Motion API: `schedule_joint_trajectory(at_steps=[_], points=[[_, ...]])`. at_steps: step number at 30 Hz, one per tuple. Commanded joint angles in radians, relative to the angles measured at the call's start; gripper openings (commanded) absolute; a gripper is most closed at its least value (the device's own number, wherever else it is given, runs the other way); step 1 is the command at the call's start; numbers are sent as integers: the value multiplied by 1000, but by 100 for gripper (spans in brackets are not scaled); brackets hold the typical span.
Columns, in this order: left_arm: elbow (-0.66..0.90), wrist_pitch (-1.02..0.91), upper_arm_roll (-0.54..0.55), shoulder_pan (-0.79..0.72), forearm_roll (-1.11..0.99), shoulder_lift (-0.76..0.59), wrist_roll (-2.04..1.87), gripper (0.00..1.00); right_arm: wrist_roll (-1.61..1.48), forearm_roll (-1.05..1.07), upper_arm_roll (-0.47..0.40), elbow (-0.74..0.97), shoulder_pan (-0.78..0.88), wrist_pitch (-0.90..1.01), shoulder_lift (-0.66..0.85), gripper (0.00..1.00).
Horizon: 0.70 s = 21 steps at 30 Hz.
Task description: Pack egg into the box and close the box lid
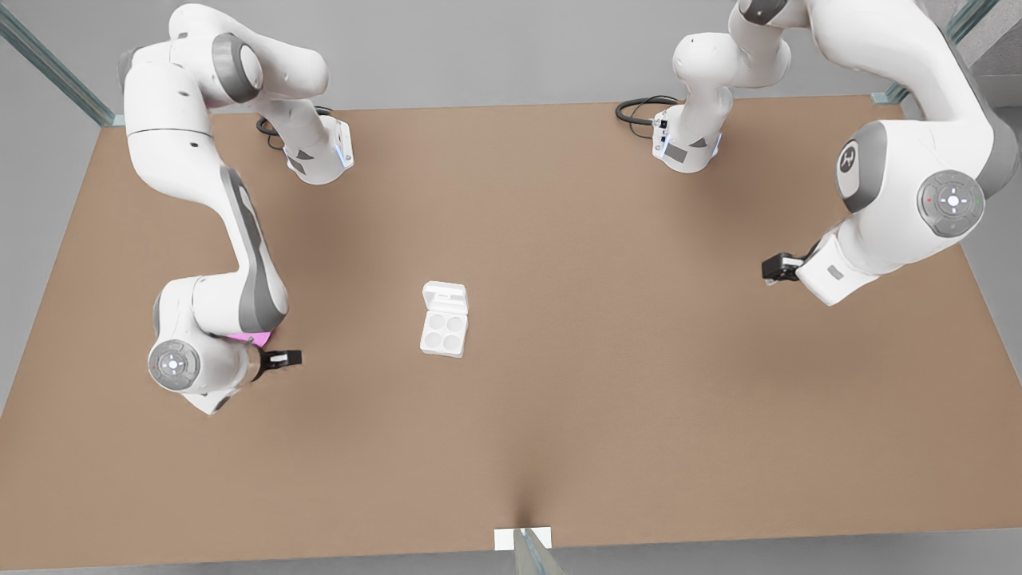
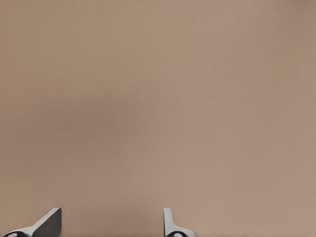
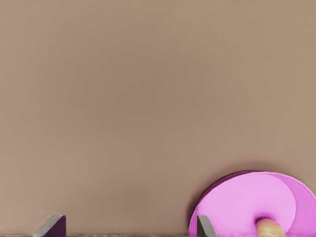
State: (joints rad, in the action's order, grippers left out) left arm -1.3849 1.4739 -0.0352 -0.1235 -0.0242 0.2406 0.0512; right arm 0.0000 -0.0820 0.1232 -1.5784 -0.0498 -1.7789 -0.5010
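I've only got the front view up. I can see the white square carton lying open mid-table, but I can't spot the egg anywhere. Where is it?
Observer: The right wrist view shows the small tan-brown rounded egg lying in a round pink dish, close to the right gripper.
Operator: Which arm is that for me?
Observer: The one on the front view's left. Its fingers are open and not around the egg, which lies off to one side of the gap.
Operator: And the other gripper?
Observer: The left gripper waits with open fingers over bare brown table, holding nothing.
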Motion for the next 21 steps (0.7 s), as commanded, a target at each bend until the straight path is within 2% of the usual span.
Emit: schedule_joint_trajectory(at_steps=[1, 2, 4, 8, 10, 13, 15, 21], points=[[-2, 14, 0, 1, 0, 2, -11, 100, -5, 2, 3, -210, -35, -226, 117, 100], [-3, 14, 0, 2, 0, 9, -11, 100, -6, 2, 3, -396, -61, -356, 220, 100], [-3, 14, 0, 2, 0, 16, -11, 100, -11, 62, 4, -540, -70, -382, 326, 100], [-5, 11, 0, 4, 0, 16, -11, 100, -69, 62, 3, -563, -68, -379, 335, 100], [-5, 9, 0, 4, 0, 16, -11, 100, -117, 70, 4, -675, -67, -718, 335, 100], [-5, 11, 0, 4, 0, 16, -11, 100, -118, 68, 4, -666, -65, -714, 332, 100], [-5, 11, 0, 4, 0, 16, -11, 100, -129, 64, 3, -614, -67, -639, 328, 100], [-5, 14, 0, 4, 0, 22, -11, 100, -273, 24, 1, -555, -197, -639, 262, 100]])
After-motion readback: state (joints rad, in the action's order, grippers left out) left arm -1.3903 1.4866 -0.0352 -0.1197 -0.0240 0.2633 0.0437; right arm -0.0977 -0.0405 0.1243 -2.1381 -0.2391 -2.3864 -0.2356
